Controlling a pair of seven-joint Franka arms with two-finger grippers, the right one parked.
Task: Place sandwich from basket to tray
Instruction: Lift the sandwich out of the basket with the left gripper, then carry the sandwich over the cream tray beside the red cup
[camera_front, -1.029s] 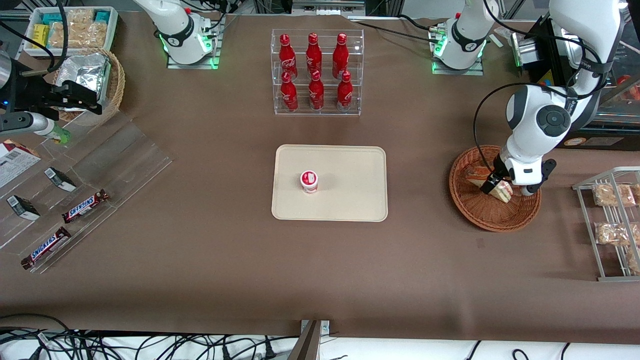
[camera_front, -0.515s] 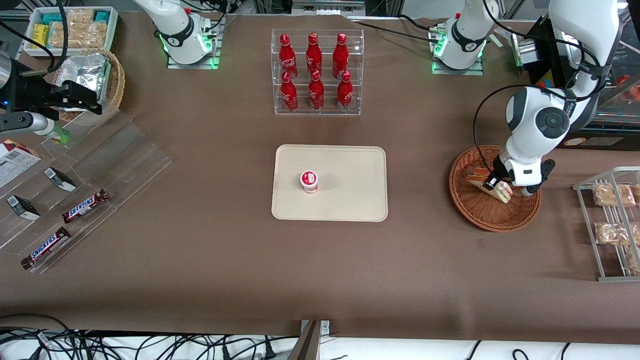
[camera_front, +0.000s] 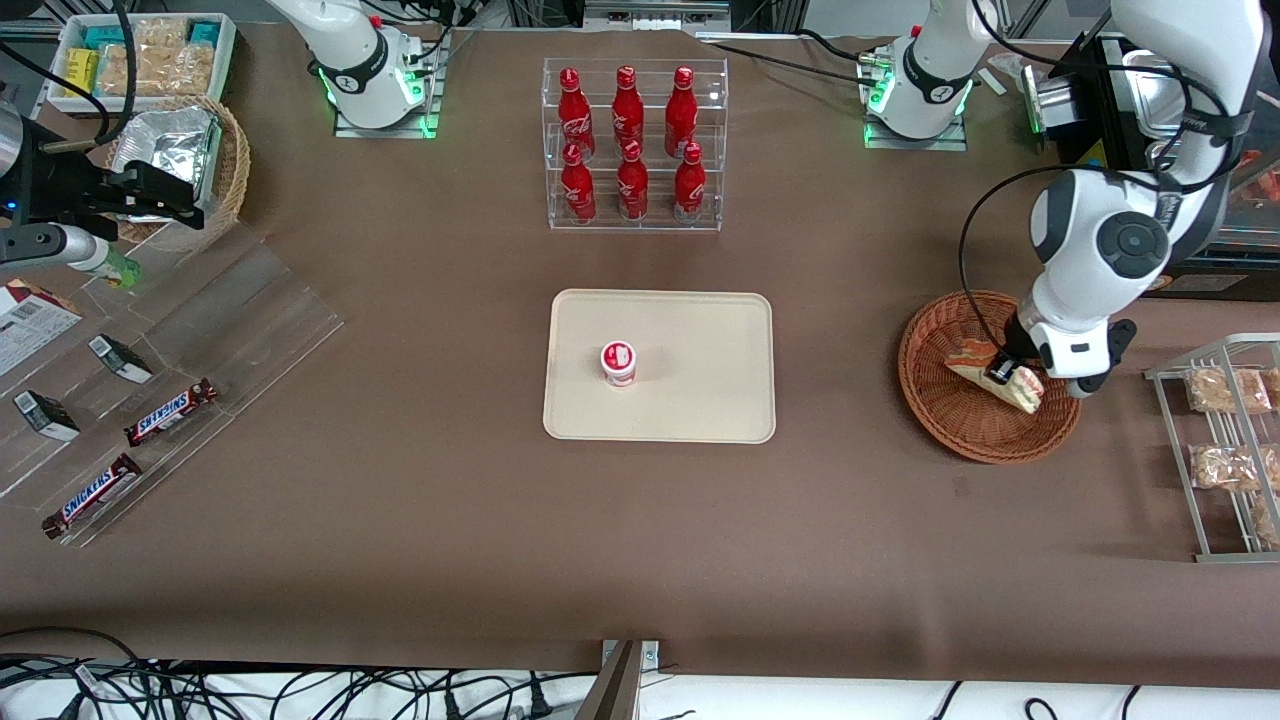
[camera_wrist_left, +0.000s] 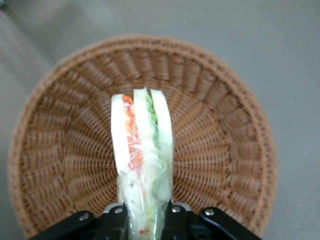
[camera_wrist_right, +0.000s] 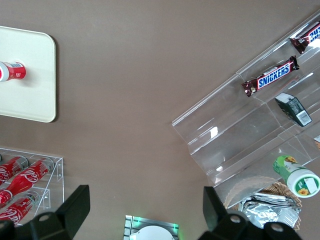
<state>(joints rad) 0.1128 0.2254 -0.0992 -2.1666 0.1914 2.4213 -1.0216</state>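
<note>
The sandwich (camera_front: 1003, 377), a clear-wrapped wedge with white bread and green and red filling, hangs over the round reddish-brown wicker basket (camera_front: 935, 405) toward the working arm's end of the table. My left gripper (camera_front: 1000, 372) is shut on it. In the left wrist view the sandwich (camera_wrist_left: 142, 145) sticks out from between the black fingers (camera_wrist_left: 116, 223), with the basket (camera_wrist_left: 60, 150) underneath it. The cream-beige tray (camera_front: 700, 340) lies mid-table, apart from the basket, with a small red and white cup (camera_front: 618, 362) standing on it.
A clear rack of red cola bottles (camera_front: 630, 145) stands farther from the front camera than the tray. A wire rack with bagged snacks (camera_front: 1230, 440) sits beside the basket. Acrylic shelves with Snickers bars (camera_front: 170, 410) and a foil-lined basket (camera_front: 185, 160) lie toward the parked arm's end.
My left gripper has shifted a little toward the working arm's end of the table, carrying the sandwich with it over the basket. The tray and cup have not moved.
</note>
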